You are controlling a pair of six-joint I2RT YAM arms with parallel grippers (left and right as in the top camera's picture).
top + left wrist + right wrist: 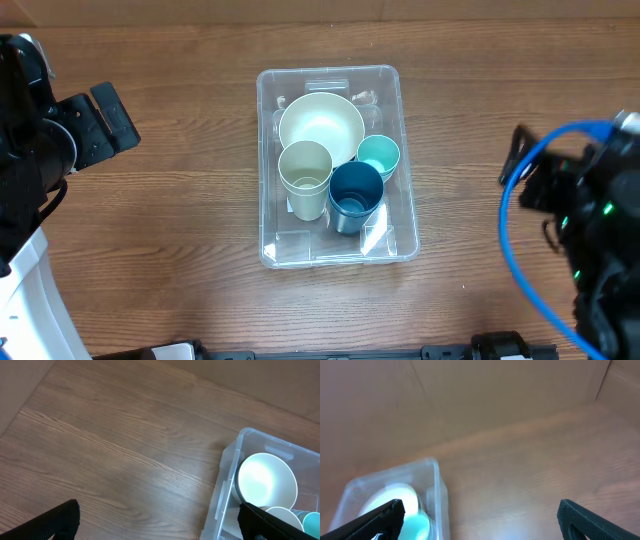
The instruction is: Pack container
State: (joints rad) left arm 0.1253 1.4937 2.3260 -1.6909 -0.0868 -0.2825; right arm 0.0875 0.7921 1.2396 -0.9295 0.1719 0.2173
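The container point(300, 246) sits open side up in the middle of the surface point(170, 230), long axis running from far edge to near, cream bowl point(320, 122) at its far end; my left fingers point(62, 521) and right fingers point(380, 520) stand wide, holding nothing.

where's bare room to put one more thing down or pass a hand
Bare table lies left and right of the container. Inside, only a strip at its near end, by the dark blue cup; the cream bowl crowds the far end.
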